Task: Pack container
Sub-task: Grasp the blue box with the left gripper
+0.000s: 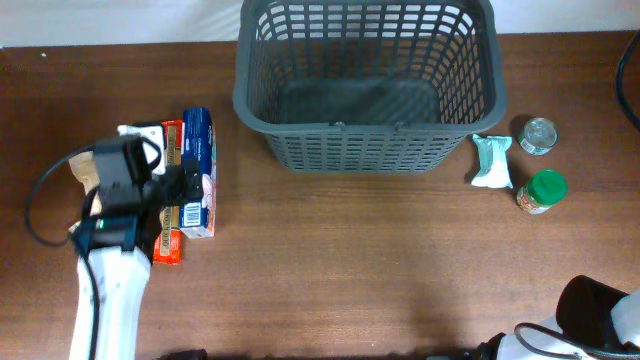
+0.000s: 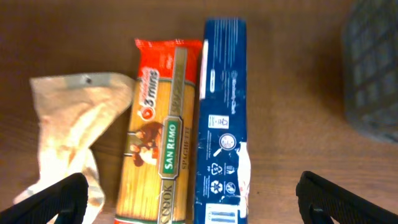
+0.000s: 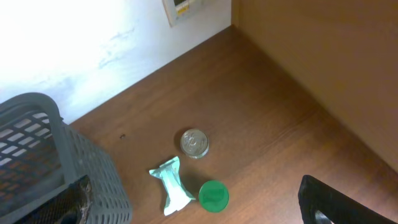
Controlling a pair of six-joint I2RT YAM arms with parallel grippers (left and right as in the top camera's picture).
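While only the right arm hung back at the near edge, the large dark grey plastic basket with slotted lattice walls (image 1: 360,150) stood upright at 12 o'clock on the brown wooden table (image 1: 350,270), against the far edge. Its mouth faced straight up, and its long axis ran from 9 to 3 o'clock, with one long wall facing the arms. The solid floor showed through the open top.

At 9 o'clock from the basket and well apart from it, the left gripper (image 2: 198,198) hovered with its jaws spread wide and nothing between them. Below it lay a long blue cardboard box (image 2: 222,112) and an orange-red packet of spaghetti (image 2: 163,130), side by side and touching, both with their long axes on the 12-to-6 line. A crumpled cream pouch (image 2: 74,124) lay just beside the spaghetti at its 9 o'clock.

At 3 o'clock from the basket, a pale green wrapped packet (image 1: 492,162) lay near its corner. A small round metal can (image 1: 538,135) stood beyond it, and what looked like a green-lidded jar (image 1: 543,190) stood at the can's 6 o'clock.

The right gripper (image 3: 199,205) was also opened wide, holding nothing, high up at the near edge, short of these three things.
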